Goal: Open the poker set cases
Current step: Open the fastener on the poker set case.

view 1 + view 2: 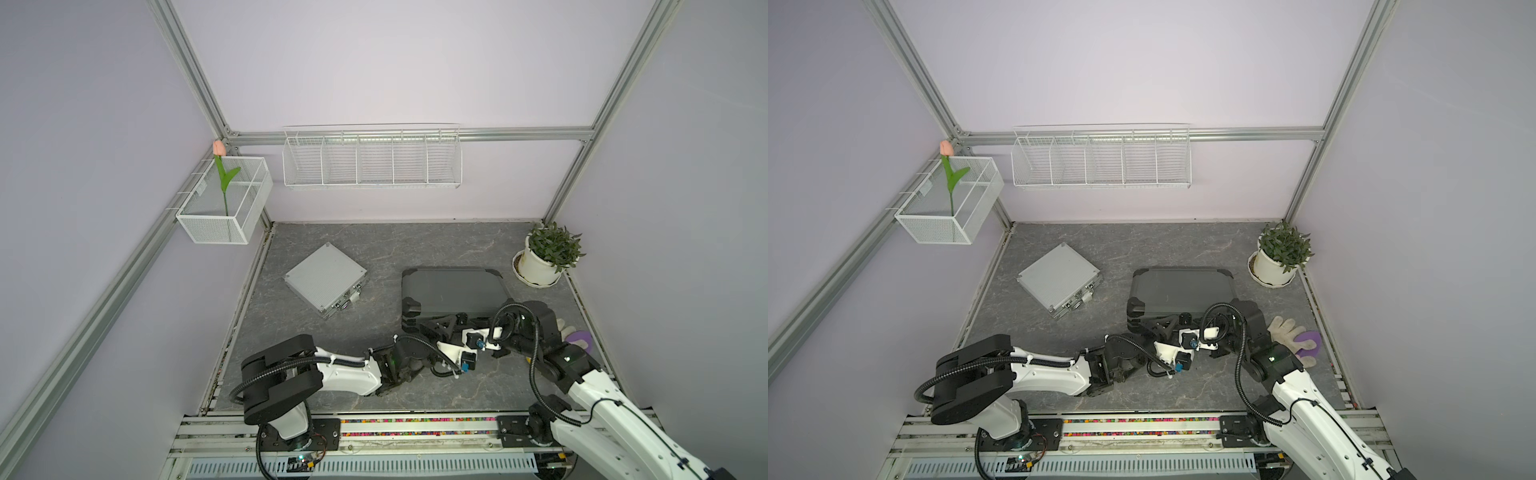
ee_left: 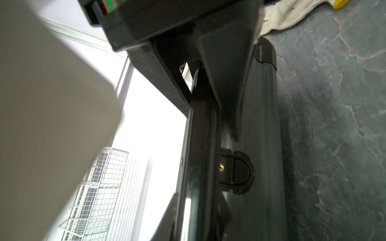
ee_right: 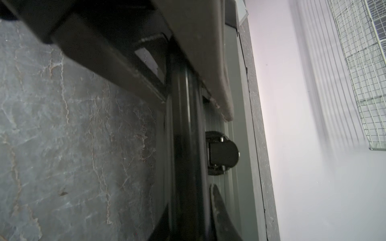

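Dark plastic case [image 1: 453, 286] flat; left pincer [image 2: 204, 164], right pincer [image 3: 220, 152] at front edge

Both arms reach forward, left gripper [image 2: 208, 119] and right gripper [image 3: 194, 108] seemingly clamped.

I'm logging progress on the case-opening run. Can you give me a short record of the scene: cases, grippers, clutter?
silver case: closed, lying flat, left side, no gripper near
dark case: closed, lying flat, centre-right
left gripper: at the dark case's front rim, jaws either side of it; grip unclear
right gripper: same rim, beside the left gripper; grip unclear
clutter: potted plant back right; glove front right
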You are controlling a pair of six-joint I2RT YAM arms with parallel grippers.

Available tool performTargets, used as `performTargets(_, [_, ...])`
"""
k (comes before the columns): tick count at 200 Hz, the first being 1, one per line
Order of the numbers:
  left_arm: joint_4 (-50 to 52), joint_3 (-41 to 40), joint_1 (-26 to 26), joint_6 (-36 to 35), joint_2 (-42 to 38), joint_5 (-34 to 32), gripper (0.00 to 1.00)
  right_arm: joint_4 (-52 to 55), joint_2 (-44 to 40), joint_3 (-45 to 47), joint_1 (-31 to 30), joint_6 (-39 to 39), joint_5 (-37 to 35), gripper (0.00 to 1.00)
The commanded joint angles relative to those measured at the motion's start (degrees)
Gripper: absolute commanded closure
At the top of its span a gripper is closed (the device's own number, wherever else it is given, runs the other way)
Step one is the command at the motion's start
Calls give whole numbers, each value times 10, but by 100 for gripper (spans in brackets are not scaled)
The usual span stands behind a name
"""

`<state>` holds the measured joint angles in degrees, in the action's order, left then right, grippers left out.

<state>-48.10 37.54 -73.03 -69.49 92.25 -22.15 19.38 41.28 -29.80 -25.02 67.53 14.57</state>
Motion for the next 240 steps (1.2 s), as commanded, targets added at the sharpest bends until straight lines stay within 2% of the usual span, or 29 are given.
performTargets(1, [-159,30,-7,-11,-70,-9,100,-27,-16,-1,8,-48,-43,93])
performTargets(10, [-143,27,-7,-14,-78,-4,100,-28,-22,2,8,-42,-39,93])
performTargets(27, [-85,18,-6,-17,-105,13,67,-36,-38,16,8,-15,-31,93])
performTargets(45, [41,19,-6,-3,-154,37,42,-58,-58,31,7,-8,-27,93])
performTargets(71, [246,53,-1,85,-235,79,20,-76,-83,46,6,8,-18,93])
performTargets(86, [337,73,10,138,-271,112,12,-85,-97,56,6,17,-15,93])
performTargets(111, [457,109,21,188,-298,146,7,-94,-123,72,5,25,-11,93])
performTargets(145, [556,159,31,206,-276,167,6,-127,-159,82,4,16,-14,93])
performTargets(240, [600,216,33,225,-198,218,4,-179,-164,28,0,13,5,93])
